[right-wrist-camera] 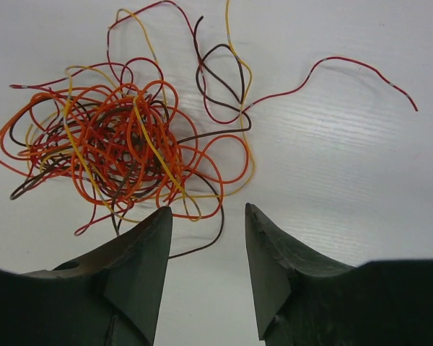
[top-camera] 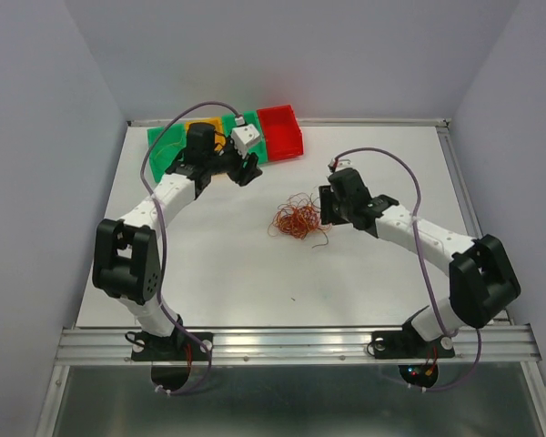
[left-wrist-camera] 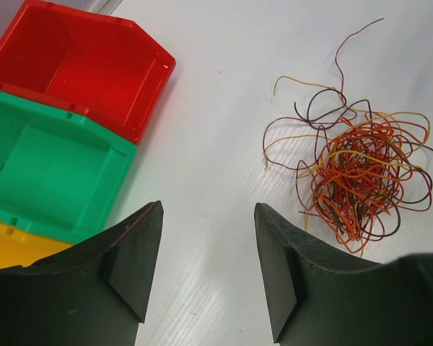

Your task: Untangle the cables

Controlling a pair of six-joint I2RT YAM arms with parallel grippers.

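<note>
Looking down from the top camera, I see the cables [top-camera: 296,221] as 1 tangle of red, orange, yellow and dark wires on the white table [top-camera: 209,273], a little right of the middle; all of it lies on the table surface, outside the bins, except a yellow wire in the left green bin.

The right gripper [top-camera: 326,205] sits just beside the tangle on its right; in my right wrist view the right gripper [right-wrist-camera: 207,213] has its 2 fingers spread with nothing clamped, and the cables [right-wrist-camera: 123,144] lie ahead and to the left; 1 dark loop curls down close to the left finger, and I cannot tell whether it touches; 1 red strand [right-wrist-camera: 346,68] trails away to the right.

The left gripper [top-camera: 241,164] is up by the bins at the far edge, well apart from the tangle; the left wrist view shows the left gripper [left-wrist-camera: 208,216] released, gripping nothing, with the cables [left-wrist-camera: 357,173] off to the right.

The red bin [left-wrist-camera: 146,97], green bin [left-wrist-camera: 117,180] and yellow bin [left-wrist-camera: 11,249] stand touching in a row; the red and green ones show their plain floors; the yellow one is mostly hidden; from above the red bin [top-camera: 287,146] is at the row's right end.
</note>
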